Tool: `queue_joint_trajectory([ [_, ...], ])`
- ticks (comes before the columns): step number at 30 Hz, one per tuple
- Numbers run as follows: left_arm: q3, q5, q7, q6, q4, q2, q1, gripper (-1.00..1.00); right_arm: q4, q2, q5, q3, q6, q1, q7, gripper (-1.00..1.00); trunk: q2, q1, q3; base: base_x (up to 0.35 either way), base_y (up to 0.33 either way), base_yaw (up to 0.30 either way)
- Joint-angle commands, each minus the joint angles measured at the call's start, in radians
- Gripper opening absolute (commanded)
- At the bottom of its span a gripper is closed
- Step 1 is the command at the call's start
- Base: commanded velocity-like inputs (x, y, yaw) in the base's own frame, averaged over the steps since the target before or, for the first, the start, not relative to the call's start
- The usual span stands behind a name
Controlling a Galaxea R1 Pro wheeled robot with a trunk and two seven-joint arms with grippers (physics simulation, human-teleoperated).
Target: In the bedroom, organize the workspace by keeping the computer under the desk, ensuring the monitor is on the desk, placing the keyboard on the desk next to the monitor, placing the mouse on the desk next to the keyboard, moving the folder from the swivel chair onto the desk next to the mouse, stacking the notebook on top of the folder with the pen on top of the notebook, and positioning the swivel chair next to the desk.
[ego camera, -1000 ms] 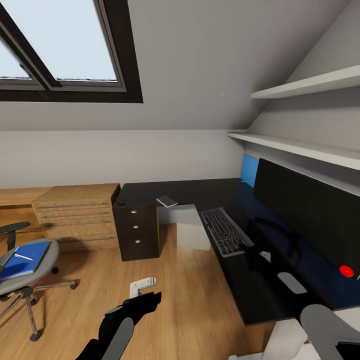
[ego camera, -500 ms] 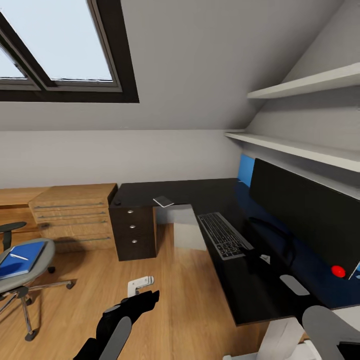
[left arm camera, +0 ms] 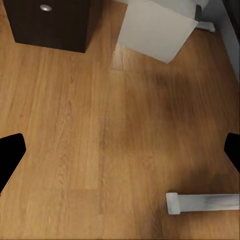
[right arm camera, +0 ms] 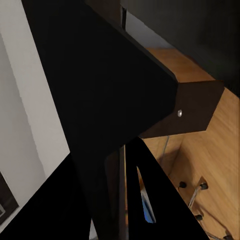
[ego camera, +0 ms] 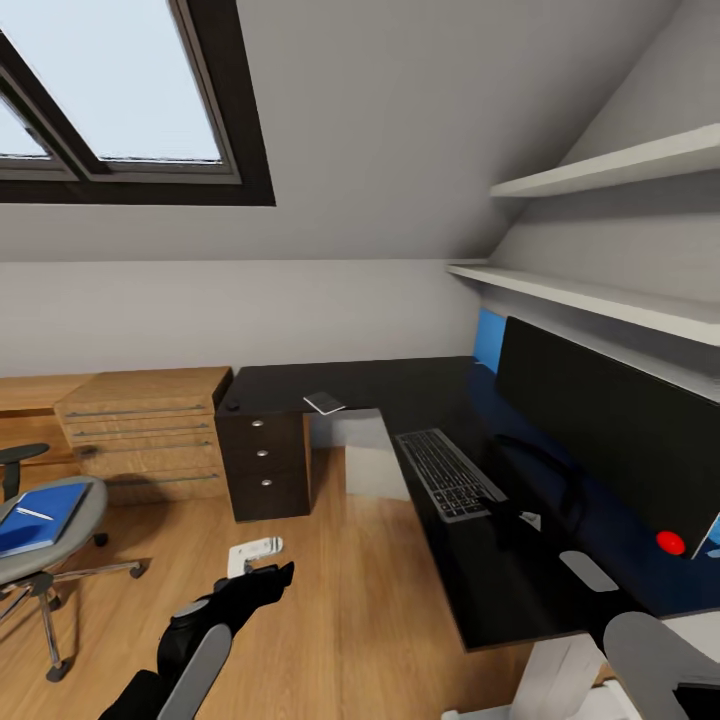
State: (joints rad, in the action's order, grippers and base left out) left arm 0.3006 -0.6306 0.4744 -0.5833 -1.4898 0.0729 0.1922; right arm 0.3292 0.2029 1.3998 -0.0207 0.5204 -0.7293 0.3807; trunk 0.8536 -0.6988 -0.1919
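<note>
Nearest in, the left pincer point(ego camera: 262, 582) has risen slightly and swung left since a moment ago, black fingers spread apart over bare wood-plank floor point(left arm camera: 100, 140). The right pincer point(right arm camera: 131, 190) is jammed against dark shapes in its wrist view; open or closed, I cannot tell.

Left edge, the swivel chair point(ego camera: 45, 545), grey cushion cut off by the frame, carries the flat blue folder point(ego camera: 38, 515) with the thin pale pen point(ego camera: 35, 513) lying on it.

On the glossy black L-shaped surface point(ego camera: 500, 590) sits the slim keyboard point(ego camera: 446, 473), the wide black monitor point(ego camera: 610, 430) behind it. Farther back the small notebook point(ego camera: 324, 403) lies at the inner corner, the pale boxy computer point(ego camera: 365, 465) below, partly hidden. The mouse point(ego camera: 232, 405) is a tiny dark bump, hard to make out.
</note>
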Motion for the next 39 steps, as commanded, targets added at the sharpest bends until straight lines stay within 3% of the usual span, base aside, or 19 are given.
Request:
queue_joint_trajectory([
  [1,0.002,-0.011,0.010,-0.001,-0.009,0.013,0.001,1.00,-0.001,0.000,0.005,-0.002,0.006,-0.001,0.003,-1.00,0.001,0.000,-0.002,0.000,-0.264,0.000],
  [3,-0.001,-0.015,0.010,-0.001,-0.016,0.032,0.001,1.00,-0.001,0.001,0.005,-0.002,0.005,-0.001,0.003,-1.00,0.001,0.000,-0.002,0.000,-0.234,0.000],
  [6,-0.025,-0.073,0.010,-0.005,-0.021,0.051,0.001,1.00,-0.002,0.001,0.004,-0.002,0.004,-0.001,0.002,-1.00,0.001,0.000,-0.002,0.000,-0.074,0.000],
  [7,-0.036,-0.113,0.008,-0.007,-0.022,0.055,0.001,1.00,-0.010,0.001,0.004,-0.003,0.004,-0.001,0.002,-1.00,0.001,0.000,-0.002,0.000,-0.216,0.000],
  [9,-0.042,-0.132,0.008,-0.008,-0.022,0.056,0.001,1.00,-0.025,0.001,0.004,-0.004,0.003,-0.001,0.001,-1.00,0.001,0.000,-0.002,0.000,-0.266,0.000],
  [27,-0.048,-0.148,0.007,-0.009,-0.026,0.059,0.001,1.00,-0.044,0.000,0.004,-0.004,-0.035,-0.001,-0.002,-1.00,0.001,0.000,-0.002,0.017,-0.103,0.000],
  [33,-0.047,-0.149,0.007,-0.009,-0.026,0.058,0.001,1.00,-0.042,-0.001,0.004,-0.004,-0.075,-0.001,-0.079,-1.00,0.001,0.000,-0.002,0.002,-0.006,0.000],
  [39,-0.046,-0.149,0.007,-0.009,-0.026,0.058,0.001,1.00,-0.041,-0.002,0.005,-0.004,-0.108,-0.001,-0.104,-1.00,0.001,0.000,-0.002,0.000,0.000,0.000],
])
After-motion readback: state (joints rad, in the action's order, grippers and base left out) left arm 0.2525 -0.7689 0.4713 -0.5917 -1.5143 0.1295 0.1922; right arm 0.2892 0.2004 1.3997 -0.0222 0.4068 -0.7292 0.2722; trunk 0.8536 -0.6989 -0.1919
